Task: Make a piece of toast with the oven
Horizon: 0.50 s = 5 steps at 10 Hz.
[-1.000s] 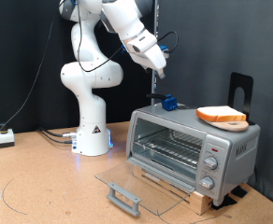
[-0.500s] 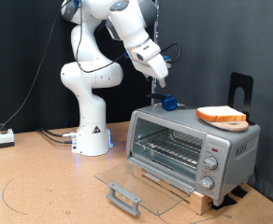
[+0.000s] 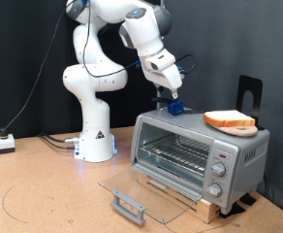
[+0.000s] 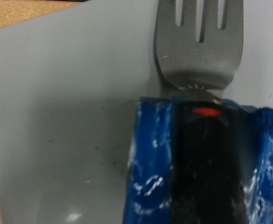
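- The oven point(image 3: 198, 152) is sitting with its glass door point(image 3: 141, 193) dropped flat open, and its wire rack point(image 3: 176, 153) is looking bare inside.
- The piece of toast point(image 3: 230, 120) is lying flat on the oven's roof, toward the exterior view's right, nowhere near the rack yet.
- The gripper point(image 3: 169, 89) is hanging just above the roof's other end, right over a fork point(image 4: 198, 42) with a blue-wrapped handle point(image 3: 174, 107). The fingers are open.
- The wrist view is filling up with fork tines and that blue handle on grey metal.
- My guess: the slice is going to be light, a bit crumbly and soft in the middle, so pinching across the firmer crust edges seems safest.
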Motion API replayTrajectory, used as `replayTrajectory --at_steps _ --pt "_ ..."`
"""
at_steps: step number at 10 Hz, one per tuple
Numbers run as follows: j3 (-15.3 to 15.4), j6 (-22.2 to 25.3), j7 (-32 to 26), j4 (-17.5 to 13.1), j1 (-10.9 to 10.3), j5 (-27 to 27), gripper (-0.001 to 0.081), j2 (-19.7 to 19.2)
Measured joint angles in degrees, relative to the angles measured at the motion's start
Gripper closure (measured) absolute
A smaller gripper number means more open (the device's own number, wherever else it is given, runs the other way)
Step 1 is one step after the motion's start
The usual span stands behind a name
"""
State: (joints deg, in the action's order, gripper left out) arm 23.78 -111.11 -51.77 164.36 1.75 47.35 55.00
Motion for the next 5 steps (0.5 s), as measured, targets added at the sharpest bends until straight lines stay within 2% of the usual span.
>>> replayTrajectory --at_steps 5 --pt "4.7 -5.3 -0.4 0.1 0.0 3.4 -0.0003 -5.0"
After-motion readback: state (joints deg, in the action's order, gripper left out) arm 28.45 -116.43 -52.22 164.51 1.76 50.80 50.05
